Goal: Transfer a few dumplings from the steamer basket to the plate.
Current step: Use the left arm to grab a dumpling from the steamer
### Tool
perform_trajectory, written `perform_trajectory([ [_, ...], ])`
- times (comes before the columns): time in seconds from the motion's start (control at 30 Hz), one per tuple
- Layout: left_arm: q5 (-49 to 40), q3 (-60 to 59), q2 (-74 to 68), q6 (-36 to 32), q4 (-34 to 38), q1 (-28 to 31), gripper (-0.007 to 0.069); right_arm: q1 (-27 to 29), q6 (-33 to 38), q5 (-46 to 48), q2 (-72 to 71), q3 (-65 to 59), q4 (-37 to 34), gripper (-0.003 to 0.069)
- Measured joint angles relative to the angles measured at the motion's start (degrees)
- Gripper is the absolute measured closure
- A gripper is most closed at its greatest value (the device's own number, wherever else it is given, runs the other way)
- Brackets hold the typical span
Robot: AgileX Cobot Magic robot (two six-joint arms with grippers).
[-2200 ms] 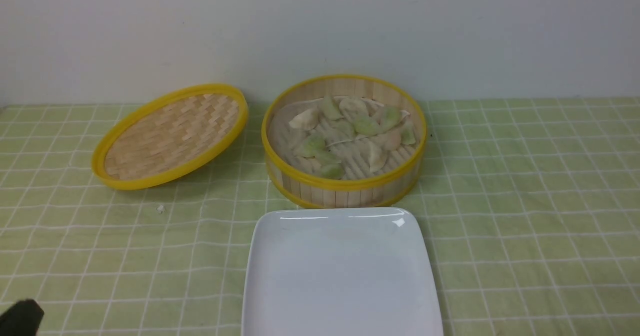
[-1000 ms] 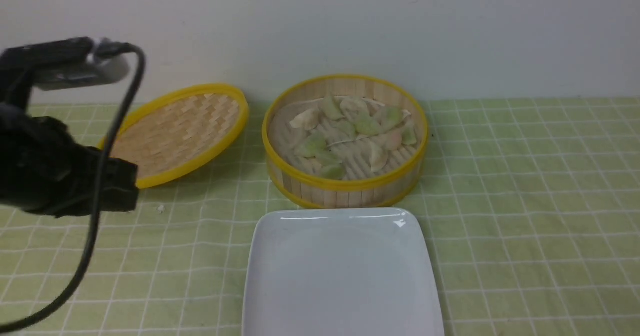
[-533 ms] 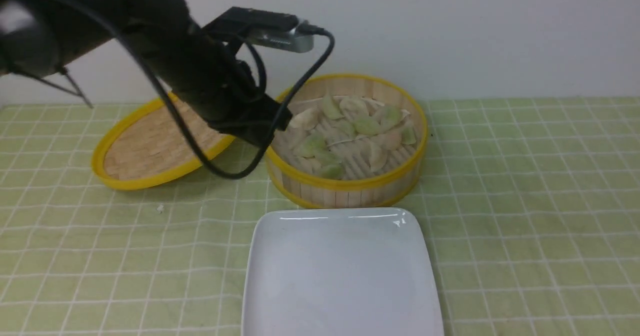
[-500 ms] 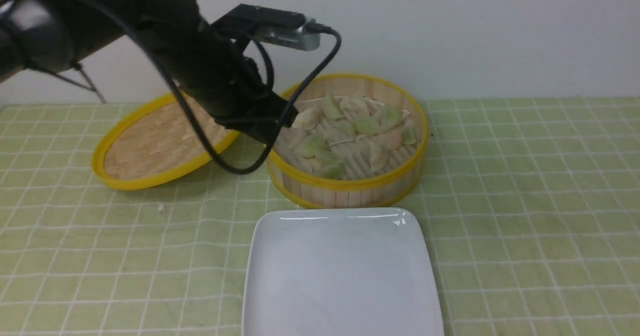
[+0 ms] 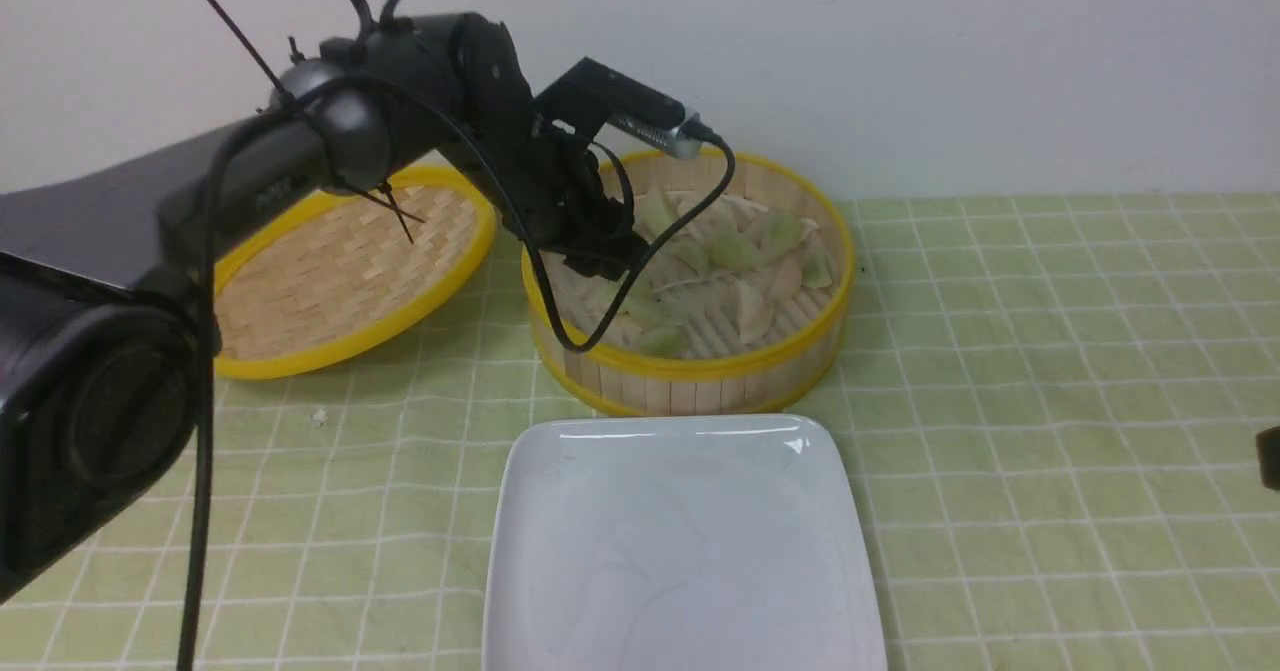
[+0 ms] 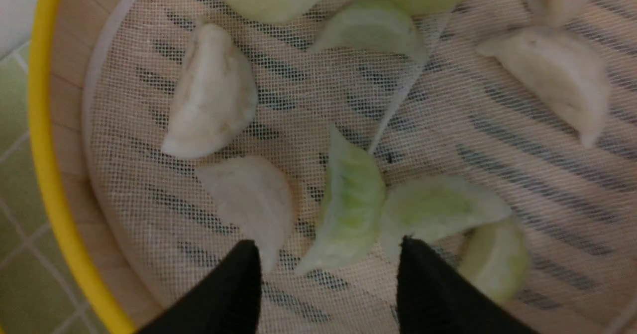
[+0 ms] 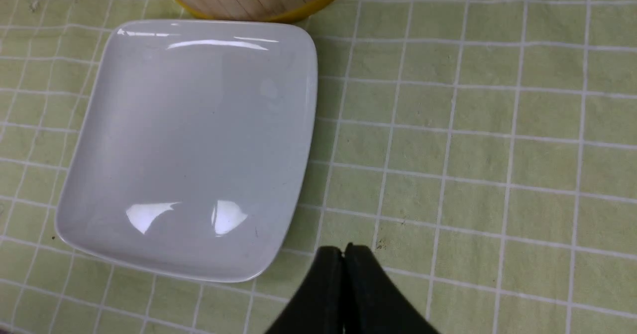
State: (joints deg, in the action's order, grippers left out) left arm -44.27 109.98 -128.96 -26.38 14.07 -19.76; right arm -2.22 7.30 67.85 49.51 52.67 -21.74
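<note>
The steamer basket [image 5: 700, 369] stands at the table's centre back, with several pale green and off-white dumplings [image 5: 735, 251] on its mesh liner. My left gripper [image 5: 612, 267] has reached down into the basket's left side. In the left wrist view, my left gripper [image 6: 328, 242] is open just above the mesh, and a green dumpling [image 6: 351, 202] lies ahead of the gap between its fingertips, untouched. A whitish dumpling [image 6: 249, 202] lies by one fingertip. The white plate [image 5: 680, 551] in front of the basket is bare. My right gripper [image 7: 343, 248] is shut and empty over the cloth beside the plate [image 7: 189, 140].
The woven yellow-rimmed lid [image 5: 340, 271] leans to the left of the basket, under my left arm. A green checked cloth [image 5: 1050, 351] covers the table, and a wall rises close behind the basket. A small crumb [image 5: 320, 416] lies on the cloth at front left.
My left arm has swung from the left, over the lid, down into the basket, and its jaws have opened. A sliver of my right gripper now shows at the front view's right edge.
</note>
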Motion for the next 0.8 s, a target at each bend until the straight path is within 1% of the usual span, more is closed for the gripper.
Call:
perform_trajectory([
  [0.07, 1.9, 0.0, -1.4, -1.8, 0.0, 0.0, 0.0195, 0.0, 0.0, 0.0, 0.0, 0.0, -0.1, 0.0675],
  [0.17, 4.5, 0.0, -2.7, -3.6, 0.0, 0.0, 0.0169, 0.0, 0.4, 0.0, 0.0, 0.0, -0.3, 0.0675],
  [0.3, 6.8, 0.1, -3.2, -4.0, 0.0, 0.0, 0.0167, 0.0, 0.7, -0.1, 0.0, 0.0, -0.4, 0.0675],
  [0.47, 7.1, 0.4, -4.3, -4.3, 0.3, -0.2, 0.0169, 0.0, 0.8, -0.3, 0.0, 0.0, -0.4, 0.0675],
  [0.53, 7.1, 0.4, -4.5, -4.6, 0.3, -0.5, 0.0181, 0.0, 0.8, -0.4, 0.0, 0.0, -0.4, 0.0675],
  [0.63, 7.1, 0.5, -4.6, -4.6, -1.0, -1.5, 0.0253, 0.0, 0.9, -0.4, 0.0, 0.0, -0.4, 0.0675],
  [0.7, 7.1, 0.5, -4.6, -3.6, -2.4, -2.3, 0.0344, 0.0, 0.9, -0.4, 0.0, 0.0, -0.4, 0.0675],
  [0.77, 7.1, 0.5, -4.6, -2.7, -3.9, -3.1, 0.0462, 0.0, 0.9, -0.4, 0.0, 0.0, -0.4, 0.0675],
  [0.8, 7.1, 0.5, -4.6, -2.4, -4.8, -3.5, 0.0498, 0.0, 0.9, -0.4, 0.0, 0.0, -0.4, 0.0675],
])
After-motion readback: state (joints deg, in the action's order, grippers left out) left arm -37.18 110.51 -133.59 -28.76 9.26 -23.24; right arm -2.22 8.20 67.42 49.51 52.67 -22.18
